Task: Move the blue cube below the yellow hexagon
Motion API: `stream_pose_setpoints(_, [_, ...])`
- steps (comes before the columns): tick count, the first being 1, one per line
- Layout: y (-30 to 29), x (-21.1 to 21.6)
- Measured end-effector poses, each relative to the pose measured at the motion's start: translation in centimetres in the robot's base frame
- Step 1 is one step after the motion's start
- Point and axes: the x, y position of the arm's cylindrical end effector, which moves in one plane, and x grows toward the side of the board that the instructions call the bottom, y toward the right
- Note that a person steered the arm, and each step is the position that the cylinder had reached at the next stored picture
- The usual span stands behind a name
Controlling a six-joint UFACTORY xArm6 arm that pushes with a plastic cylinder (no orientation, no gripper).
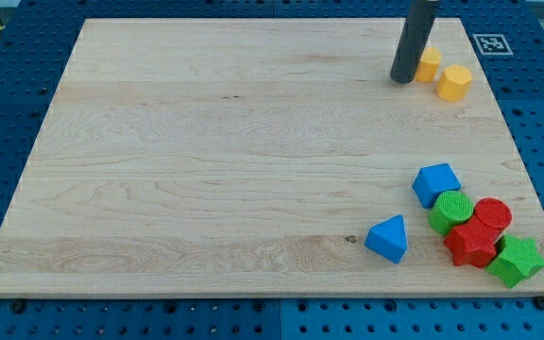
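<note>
Right now my tip point(403, 79) sits in the upper right of the frame, pressed down on the wooden surface point(215, 170) and touching the left side of a small yellow block point(429, 64), whose shape I cannot make out because the rod covers part of it. Just to the right of that block, and slightly lower, lies the yellow hexagon point(455, 82); the two yellow pieces sit close together near the top right corner. This arm carries no claw, only the dark rod, so there is nothing to open or close.

The blue cube point(436, 183) is well apart from my tip, down in the lower right of the frame, at the top left of a cluster. Touching it on its lower right is a green cylinder point(451, 211). A red cylinder point(491, 215) sits to the right of the green one, a red star-like block point(471, 244) below them, and a green star-like block point(517, 262) at the cluster's lower right. A blue triangular block point(387, 238) lies alone, left of the cluster.
</note>
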Motion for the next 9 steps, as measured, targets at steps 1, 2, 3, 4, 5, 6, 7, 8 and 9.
stream_pose_setpoints(1, [1.3,-1.1])
stream_pose_setpoints(2, [1.6,-1.6])
stream_pose_setpoints(3, [-0.9,-0.5])
stream_pose_setpoints(4, [-3.8,4.0])
stream_pose_setpoints(5, [-5.5,10.4])
stream_pose_setpoints(6, [-7.0,17.2])
stream_pose_setpoints(7, [-7.0,21.2])
stream_pose_setpoints(8, [-5.3,22.6])
stream_pose_setpoints(9, [-3.7,23.6])
